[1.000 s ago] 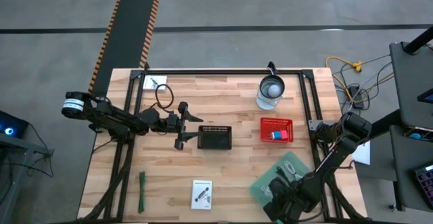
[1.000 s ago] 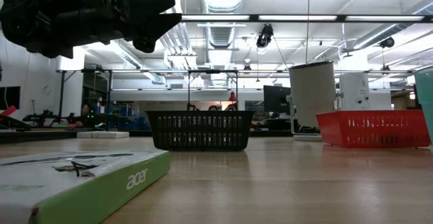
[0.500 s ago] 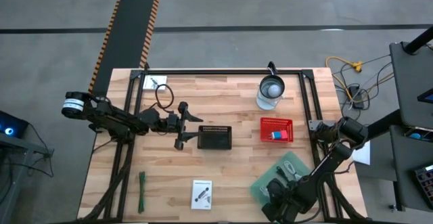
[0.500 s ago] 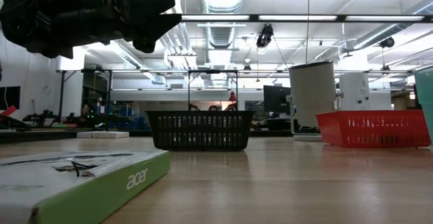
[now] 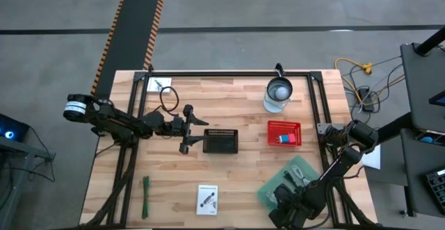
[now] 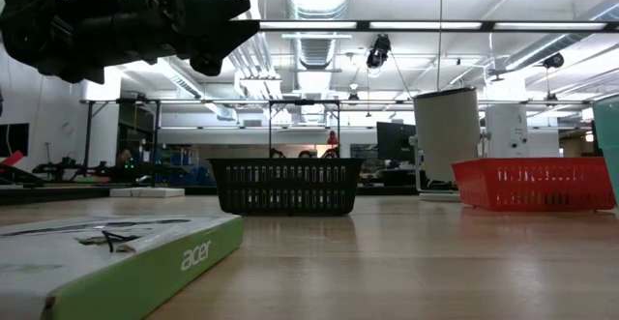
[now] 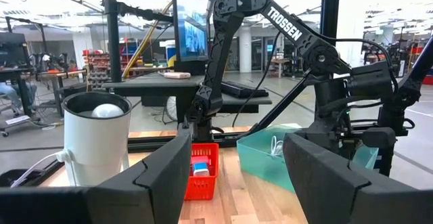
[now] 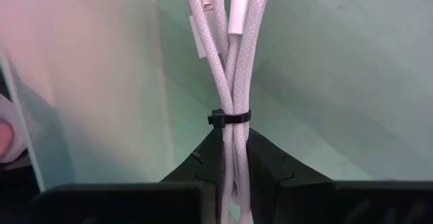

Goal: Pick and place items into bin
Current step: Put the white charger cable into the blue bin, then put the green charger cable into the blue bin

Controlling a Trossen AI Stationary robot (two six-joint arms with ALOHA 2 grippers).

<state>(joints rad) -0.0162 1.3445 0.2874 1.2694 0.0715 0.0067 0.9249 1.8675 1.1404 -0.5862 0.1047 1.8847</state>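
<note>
My right gripper [image 5: 284,199] is down in the green bin [image 5: 300,169] at the table's near right, shut on a bundle of white braided cables [image 8: 230,55] bound by a black tie [image 8: 229,118]. My left gripper [image 5: 189,128] hangs open and empty above the table, just left of the black basket [image 5: 221,141]; its fingers stand wide apart in the left wrist view [image 7: 233,176]. A white printed card box [image 5: 207,198] and a green strip tool [image 5: 146,196] lie flat near the near edge. Another card [image 5: 158,85] and a dark cable loop [image 5: 168,99] lie at the far left. My right gripper pinches the cable bundle between its two fingers [image 8: 272,163], just below the black tie [image 8: 233,146]. The fingers lie along the bundle, which runs straight out past the fingertips over the green bin's floor. Whether the bundle rests on the floor I cannot tell.
A red basket [image 5: 284,133] with a small blue and pink thing stands right of the black basket. A white cylinder [image 5: 279,94] stands at the far right. A black frame rail [image 5: 229,74] runs along the far edge. The card box [image 6: 116,252] fills the low view's near left.
My right arm's elbow has shifted slightly; its gripper stays at the green bin.
</note>
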